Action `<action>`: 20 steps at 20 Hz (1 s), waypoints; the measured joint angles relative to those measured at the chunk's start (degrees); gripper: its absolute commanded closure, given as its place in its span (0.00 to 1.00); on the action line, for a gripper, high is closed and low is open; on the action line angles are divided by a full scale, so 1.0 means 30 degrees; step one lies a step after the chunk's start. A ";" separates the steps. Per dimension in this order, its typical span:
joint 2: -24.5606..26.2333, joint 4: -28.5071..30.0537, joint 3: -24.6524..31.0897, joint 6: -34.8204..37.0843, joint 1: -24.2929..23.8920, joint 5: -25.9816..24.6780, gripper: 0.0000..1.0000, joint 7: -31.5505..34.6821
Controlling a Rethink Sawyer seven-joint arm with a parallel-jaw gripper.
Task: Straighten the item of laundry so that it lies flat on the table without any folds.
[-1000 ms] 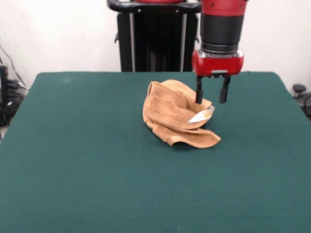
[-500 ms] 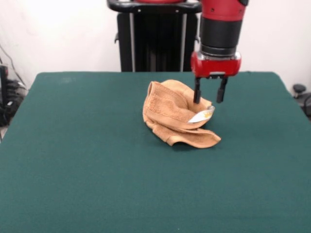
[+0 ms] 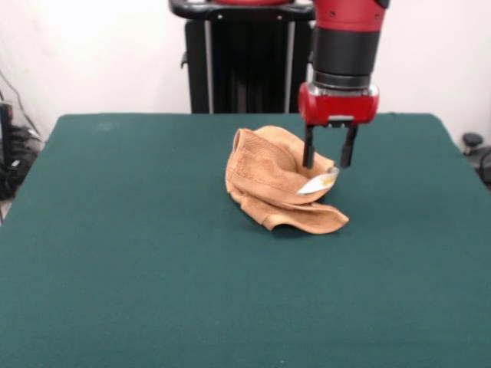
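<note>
The counter, a broad dark green felt surface, carries only one thing: the tan-orange terry towel, lying a little toward the far edge and slightly toward the picture's right of the middle, well clear of every corner. It is far from flat. It sits as a crumpled mound, one flap curled up and over to form a rounded pocket on the side nearer the left edge, and a lower layer tonguing out toward the near right. A small white tag shows at the fold on its right side.

The red and black arm comes down over the towel's far right part, and its hand hangs with both dark fingers spread apart, gripping nothing; the tips sit at about the level of the towel's upper rim, just beside the tag.

Over the past second the hand has slid a small way toward the left edge and dropped slightly, so that it now stands more squarely over the towel's raised far rim rather than off to its side. The towel itself has not stirred: same mound, same tag position.

I judge this to be a final lining-up before a grasp, with none of the unfolding begun. The likely next need is a descent onto that upper edge, then a pull outward to open the curled flap.
</note>
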 measured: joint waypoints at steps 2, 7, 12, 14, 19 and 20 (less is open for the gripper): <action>-0.0004 -0.0003 -0.0003 -0.0392 -0.0022 0.0000 0.00 0.0000; -0.0002 0.0000 -0.0003 -0.1100 -0.0142 -0.0004 0.00 0.0000; 0.0008 -0.0039 -0.0003 -0.1253 -0.0173 -0.0004 0.00 0.0000; 0.0045 -0.0080 -0.0006 -0.1253 -0.0173 -0.0004 0.00 0.0000; 0.0371 -0.0291 -0.0006 -0.1253 -0.0171 -0.0004 0.00 0.0000; 0.0438 -0.0335 -0.0003 -0.1253 -0.0173 -0.0004 0.00 0.0000</action>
